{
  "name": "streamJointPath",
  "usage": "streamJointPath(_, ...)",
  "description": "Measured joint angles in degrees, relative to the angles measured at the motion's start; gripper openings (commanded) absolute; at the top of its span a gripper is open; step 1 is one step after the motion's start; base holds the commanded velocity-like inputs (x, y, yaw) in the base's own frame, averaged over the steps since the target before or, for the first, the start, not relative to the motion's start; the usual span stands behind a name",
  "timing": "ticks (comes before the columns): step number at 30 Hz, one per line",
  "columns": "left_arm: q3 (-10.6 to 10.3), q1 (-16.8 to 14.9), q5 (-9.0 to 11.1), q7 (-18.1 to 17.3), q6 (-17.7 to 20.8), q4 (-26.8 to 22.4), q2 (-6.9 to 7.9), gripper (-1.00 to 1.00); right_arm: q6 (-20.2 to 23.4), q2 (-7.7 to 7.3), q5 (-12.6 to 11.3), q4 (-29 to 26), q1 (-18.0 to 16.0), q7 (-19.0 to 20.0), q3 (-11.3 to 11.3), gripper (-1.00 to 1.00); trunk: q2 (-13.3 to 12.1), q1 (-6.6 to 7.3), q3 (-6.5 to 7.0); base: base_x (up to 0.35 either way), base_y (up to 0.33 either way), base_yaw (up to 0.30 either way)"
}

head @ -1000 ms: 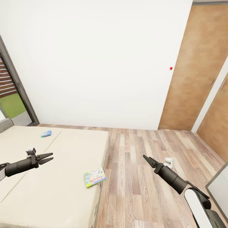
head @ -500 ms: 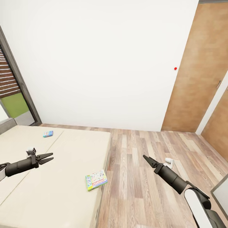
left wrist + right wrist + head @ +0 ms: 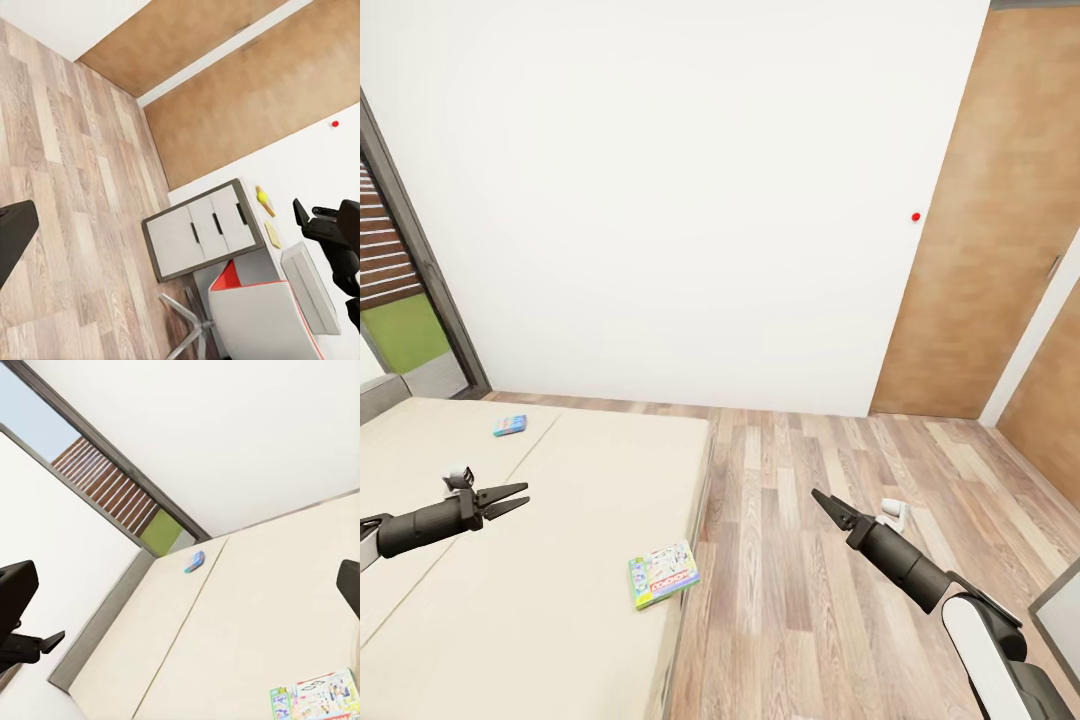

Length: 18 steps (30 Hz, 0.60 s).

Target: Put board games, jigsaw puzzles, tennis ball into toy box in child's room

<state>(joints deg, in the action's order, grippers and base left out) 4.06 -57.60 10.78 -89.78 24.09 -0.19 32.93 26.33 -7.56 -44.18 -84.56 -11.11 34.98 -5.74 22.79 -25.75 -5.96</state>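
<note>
A green-edged board game with a white busy cover lies near the bed's right edge and shows in the right wrist view. A much smaller blue board game lies at the far side of the beige mattress. My left gripper hovers open above the mattress, left of the green-edged game. Over the wood floor, right of the bed, my right gripper is open and holds nothing. In the left wrist view the table with white drawer fronts carries a light-grey bin, apparently the toy box.
A wooden door and a red wall button are at the right. A grey-framed window stands at the left behind the bed. A red-and-white chair sits by the table. Plank floor stretches between bed and door.
The whole picture has shifted a little to the right, so the camera has turned. Both arms hold the same pose and the games lie where they were.
</note>
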Motion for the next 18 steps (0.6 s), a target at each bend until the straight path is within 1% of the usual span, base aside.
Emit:
streamJointPath(10, -0.03, 0.00, 0.00, 0.00, 0.04, 0.00, -0.05, 1.00, -0.04, 0.10, 0.08, -0.52, 0.00, -0.29, 0.08, 1.00, 0.00, 0.00, 0.00, 0.001, -0.001, 0.007)
streamJointPath(18, -0.01, 0.02, 0.01, 0.00, 0.08, -0.01, -0.05, 1.00, -0.01, 0.16, 0.10, -0.50, -0.01, -0.41, 0.16, 1.00, 0.00, 0.01, 0.00, 0.088, -0.086, 0.182)
